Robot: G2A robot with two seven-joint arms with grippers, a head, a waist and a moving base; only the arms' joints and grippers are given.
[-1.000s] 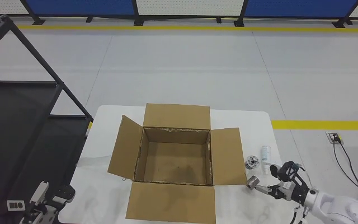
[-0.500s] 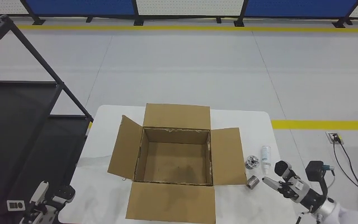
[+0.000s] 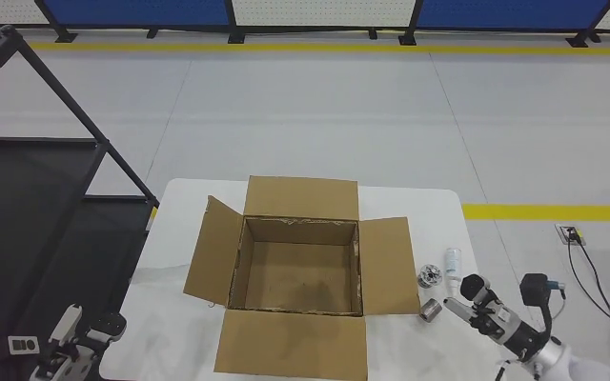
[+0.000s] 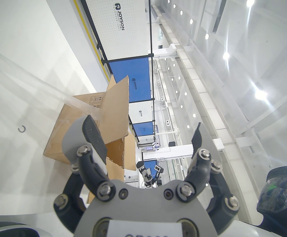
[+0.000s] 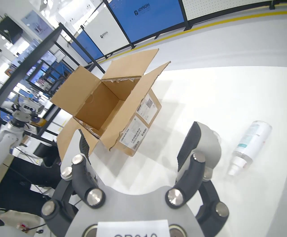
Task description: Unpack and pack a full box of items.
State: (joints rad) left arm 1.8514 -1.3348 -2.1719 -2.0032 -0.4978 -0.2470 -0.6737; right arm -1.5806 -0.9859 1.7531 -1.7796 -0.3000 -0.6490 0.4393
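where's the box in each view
Top view: box mid-picture, all four flaps spread open.
Left wrist view: box seen from its side, one flap raised.
Right wrist view: box with its open, empty inside showing.
Shared landmark: blue panels beyond the box.

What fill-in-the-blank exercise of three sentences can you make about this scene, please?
1. The inside of the cardboard box is ____.
2. The white spray bottle is not standing on the table; it is ____ on its side.
3. The right gripper is ____ and holds nothing.

Missing words: empty; lying; open.
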